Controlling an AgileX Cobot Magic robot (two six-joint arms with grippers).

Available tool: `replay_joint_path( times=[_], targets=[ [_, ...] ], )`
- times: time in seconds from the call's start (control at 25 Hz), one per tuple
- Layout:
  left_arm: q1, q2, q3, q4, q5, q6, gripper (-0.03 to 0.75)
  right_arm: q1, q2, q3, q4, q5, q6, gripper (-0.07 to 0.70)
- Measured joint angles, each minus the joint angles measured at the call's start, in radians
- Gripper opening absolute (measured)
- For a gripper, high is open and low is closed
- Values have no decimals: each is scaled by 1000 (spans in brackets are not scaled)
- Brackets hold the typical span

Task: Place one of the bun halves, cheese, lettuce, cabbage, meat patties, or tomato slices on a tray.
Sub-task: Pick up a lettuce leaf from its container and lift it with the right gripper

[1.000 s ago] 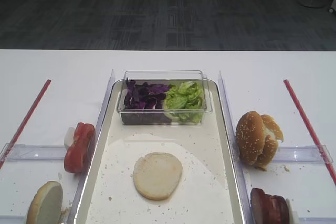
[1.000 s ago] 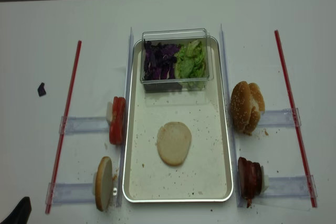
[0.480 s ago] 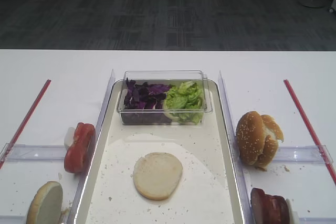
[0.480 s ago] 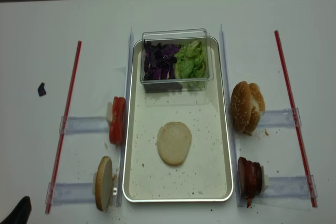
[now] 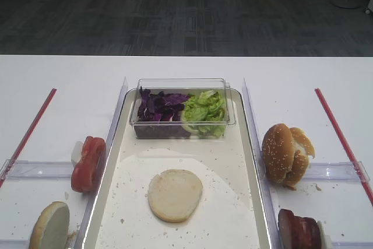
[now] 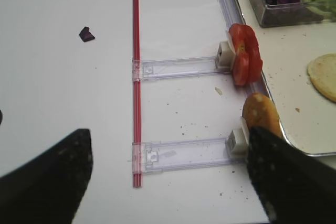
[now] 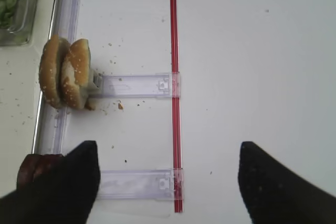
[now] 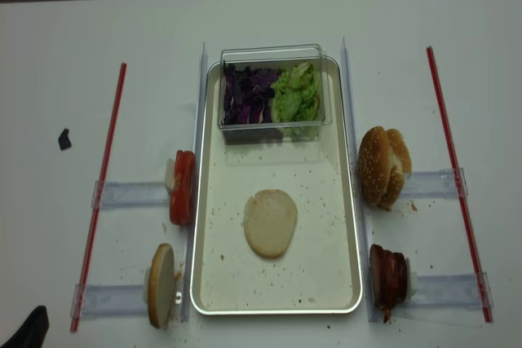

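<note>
With a pale bun half (image 5: 175, 195) already on the tray (image 5: 247, 144), both grippers' fingers (image 7: 273, 182) (image 6: 283, 174) stand released and empty, so the next layer should be lowered squarely onto that bun.

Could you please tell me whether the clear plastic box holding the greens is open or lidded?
Open: the clear plastic box has no lid, and purple cabbage and green lettuce lie uncovered inside.
</note>
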Motion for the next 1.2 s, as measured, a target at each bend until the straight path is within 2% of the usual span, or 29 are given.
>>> replay_joint_path(
  times=[0.28, 0.64, 0.96, 1.2],
  targets=[
    [0, 0, 0, 0, 0, 0, 554, 0, 300, -171, 26, -16, -37, 568],
    [0, 0, 0, 0, 0, 0, 554, 0, 695, -396, 106, -68, -120, 568],
    [0, 0, 0, 0, 0, 0, 554, 0, 1026, -615, 110, -76, -129, 568],
    [0, 0, 0, 0, 0, 0, 554, 0, 1204, -717, 110, -82, -129, 568]
  ],
)
